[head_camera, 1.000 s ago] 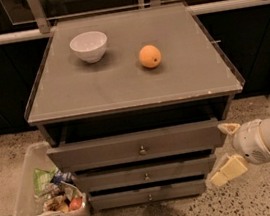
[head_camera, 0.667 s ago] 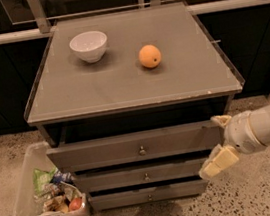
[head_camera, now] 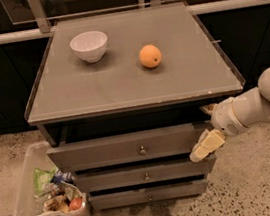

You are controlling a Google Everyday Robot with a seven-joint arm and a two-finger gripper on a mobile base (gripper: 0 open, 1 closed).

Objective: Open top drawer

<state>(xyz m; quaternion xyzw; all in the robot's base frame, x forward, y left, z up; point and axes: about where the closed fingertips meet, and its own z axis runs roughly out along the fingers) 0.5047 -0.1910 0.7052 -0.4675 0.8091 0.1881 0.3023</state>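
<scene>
Top drawer point(head_camera: 106, 152) sits right under the tabletop point(head_camera: 122, 89), w/ a dark gap above its grey front and a small round knob point(head_camera: 142, 151) at centre. We see the claw point(head_camera: 208, 128) at the drawer's right end, coming in from the right on a white arm point(head_camera: 256, 104). It's spread: one finger point(head_camera: 209, 108) up by the tabletop's near right corner, the other point(head_camera: 206, 146) down over the drawer front's lower right corner. We can't tell if either finger touches the front. The claw is well right of the knob.

Below are 2 more grey drawers, middle point(head_camera: 110, 179) and bottom point(head_camera: 118, 199), each w/ its own centre knob.

On the tabletop: white bowl point(head_camera: 89, 46) far left and an orange point(head_camera: 150, 56) near the middle, apart from each other.

On the speckled floor, left of the drawers, a clear plastic bin point(head_camera: 25, 182) holds mixed packets and bits.
</scene>
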